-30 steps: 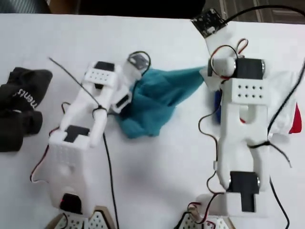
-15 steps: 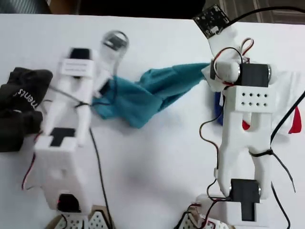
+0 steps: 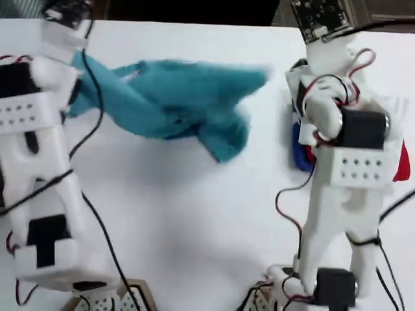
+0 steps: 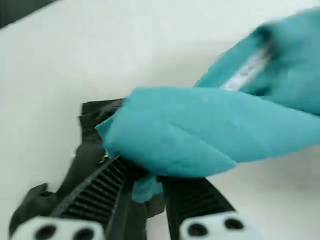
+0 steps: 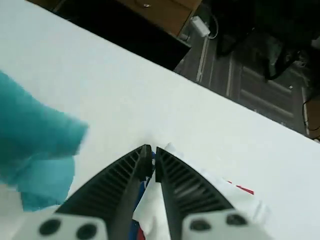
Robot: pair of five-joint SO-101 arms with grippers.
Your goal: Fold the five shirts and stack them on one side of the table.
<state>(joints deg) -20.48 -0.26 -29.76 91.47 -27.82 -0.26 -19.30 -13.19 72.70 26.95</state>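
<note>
The white table lies bright and bare at its near edge, where the bases of both arms stand. All places here are given from the teal shirt.

Nearer than the shirt, open tabletop runs between the arms. The left arm rises on the near side of the shirt's left end. The right arm stands off past its right end.

The left gripper is clamped on the shirt's left end, with a wad of teal fabric pinched between its ribbed jaws. From there the shirt stretches out across the table toward the right arm. One fold droops on its near side, and its far tip stops just short of that arm. Under the pinched end, a black cloth lies on the table.

The right gripper is past the shirt's right end and apart from it. Its jaws are drawn together with only a thin slit between them. Its tips are just above a white cloth that lies under the right arm. With it lie a blue cloth on the side toward the teal shirt and a red cloth on the side away.

Farther than the shirt, the table ends at a straight edge. Beyond it is a dark floor and a wooden cabinet.
</note>
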